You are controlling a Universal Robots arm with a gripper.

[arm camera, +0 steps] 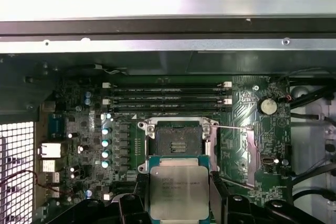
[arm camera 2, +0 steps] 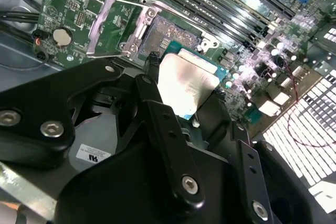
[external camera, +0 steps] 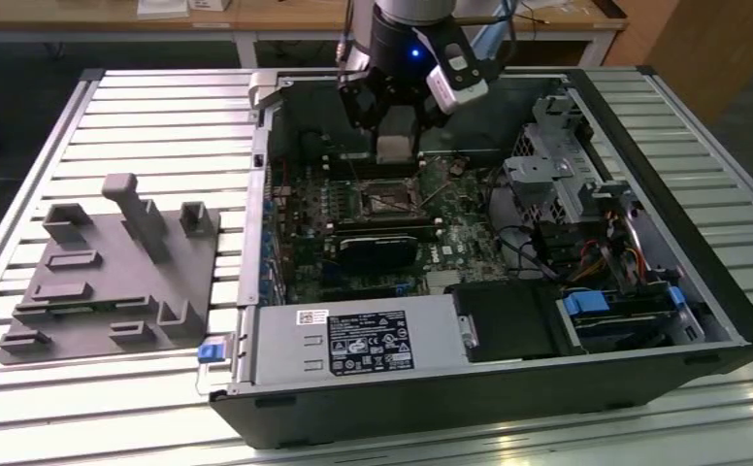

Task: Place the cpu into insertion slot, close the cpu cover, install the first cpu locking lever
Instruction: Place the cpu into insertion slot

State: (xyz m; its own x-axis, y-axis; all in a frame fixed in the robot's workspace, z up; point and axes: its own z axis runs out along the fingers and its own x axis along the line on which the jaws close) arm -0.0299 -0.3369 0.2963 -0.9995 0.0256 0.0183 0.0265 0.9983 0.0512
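Note:
My gripper (arm camera: 178, 181) is shut on the cpu (arm camera: 178, 192), a pale silvery square chip on a green edge, with one black finger on each side. In the second wrist view the cpu (arm camera 2: 186, 85) hangs tilted above the board, next to the insertion slot (arm camera 2: 168, 36) and not in it. The insertion slot (arm camera: 176, 139) is a dark open recess with a metal rim. The cpu cover (arm camera 2: 113, 24) stands flipped open beside the slot, as a silvery frame (arm camera: 251, 148). In the exterior view my gripper (external camera: 396, 153) hovers just behind the socket (external camera: 390, 201) inside the open case.
Long memory slots (arm camera: 170, 98) run beside the socket. A black block (external camera: 379, 243) lies in front of it, a power supply (external camera: 350, 342) at the case front, a drive cage (external camera: 571, 175) and cables at the exterior view's right. A grey fixture (external camera: 105, 277) sits outside the case.

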